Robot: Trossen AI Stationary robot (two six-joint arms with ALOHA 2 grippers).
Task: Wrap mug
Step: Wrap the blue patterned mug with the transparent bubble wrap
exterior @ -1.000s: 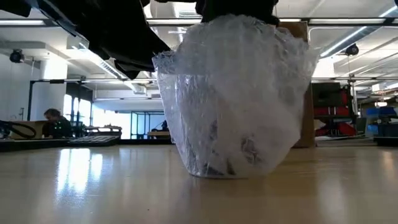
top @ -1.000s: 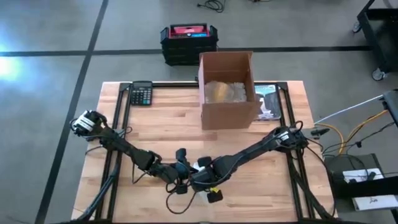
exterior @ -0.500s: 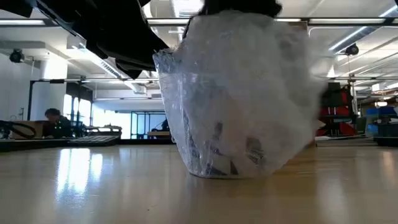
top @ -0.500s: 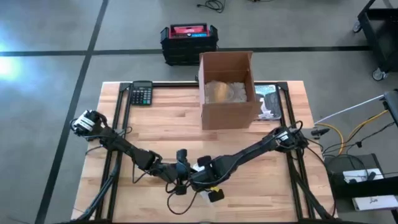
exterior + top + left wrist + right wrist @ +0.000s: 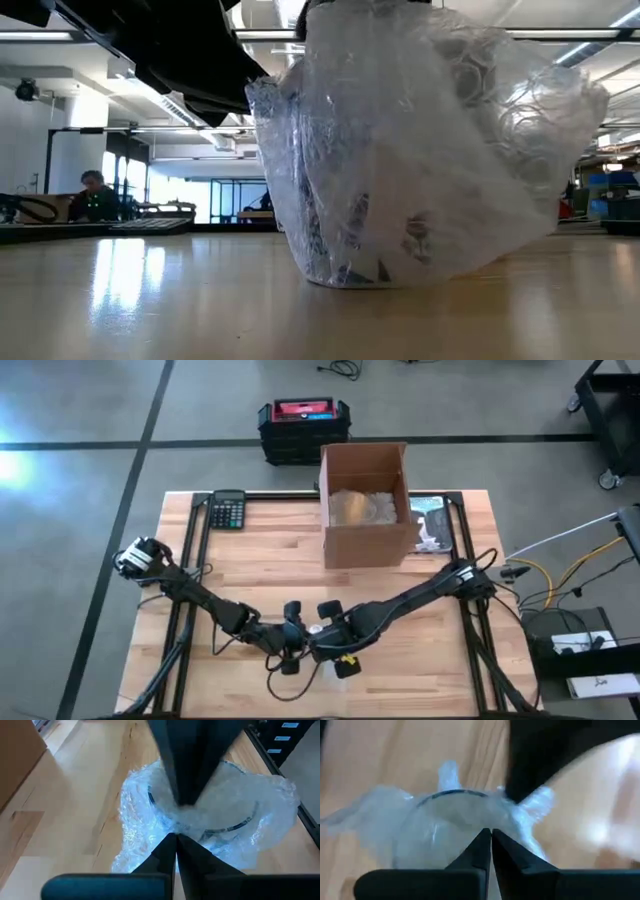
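Observation:
The mug (image 5: 239, 824) stands on the table near the middle of its near edge, inside clear bubble wrap (image 5: 400, 170). Its dark rim and dark marks on its side show through the wrap. The wrapped bottom (image 5: 350, 275) rests on the wood, and the wrap bulges out toward the table's right. My left gripper (image 5: 175, 837) (image 5: 297, 642) and my right gripper (image 5: 490, 834) (image 5: 322, 640) meet over the mug's top from opposite sides. Both are shut, but only my left one on the wrap. My left gripper pinches gathered bubble wrap over the mug's mouth (image 5: 172, 822) between its two fingers, slanting down from the table's left. The wrap is bunched there; how many layers, I cannot tell. My right gripper is empty above the mug's mouth (image 5: 487, 822), slanting down from the table's right. The mug stays upright on the table.
An open cardboard box (image 5: 365, 505) with wrapped items stands at the far middle. A calculator (image 5: 228, 512) lies at the far left and a flat printed item (image 5: 432, 525) to the box's right. A person (image 5: 92, 195) sits far back in the room.
My right gripper has turned at the wrist. The wrap's upper part has been drawn out toward the table's right and now bulges wide on that side. Its bottom has stayed where it was.

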